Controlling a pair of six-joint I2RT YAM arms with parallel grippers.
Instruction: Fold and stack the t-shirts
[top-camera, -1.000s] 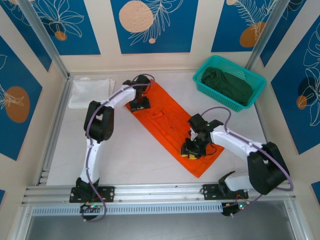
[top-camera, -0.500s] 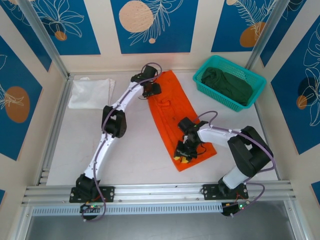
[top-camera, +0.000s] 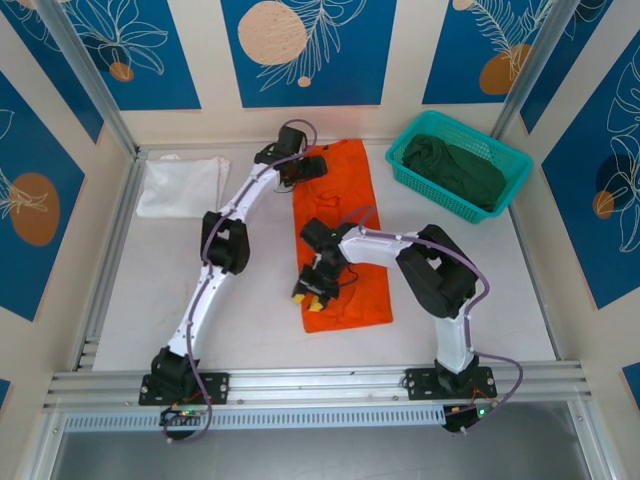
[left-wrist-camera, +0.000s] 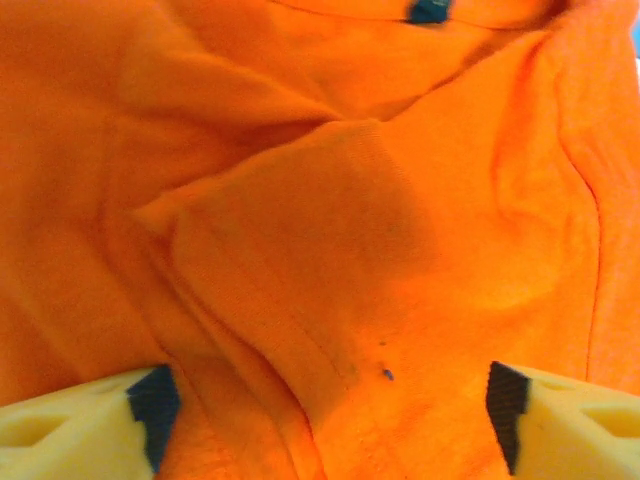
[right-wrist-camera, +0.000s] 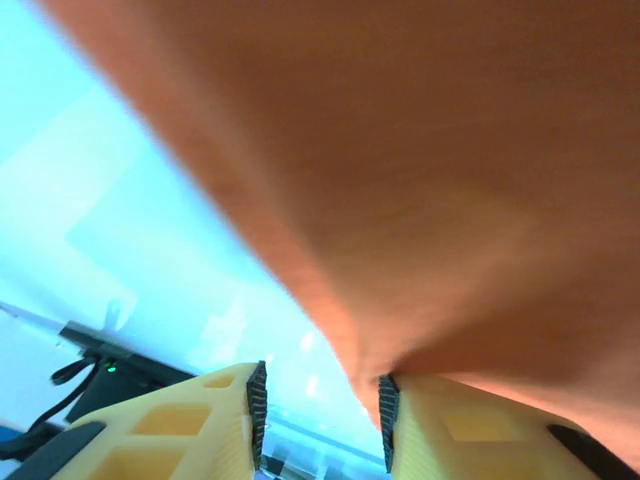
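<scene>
Orange t-shirt lies as a long strip at mid-table, an arm at each end.
At its far end the left gripper hovers, jaws spread wide over wrinkled cloth (nothing pinched). At the near-left corner, cloth lies under the right gripper; whether it grips cannot be told.

One t-shirt was spread centrally, a second t-shirt back-left. A third t-shirt was stowed in the basket, back-right.
</scene>
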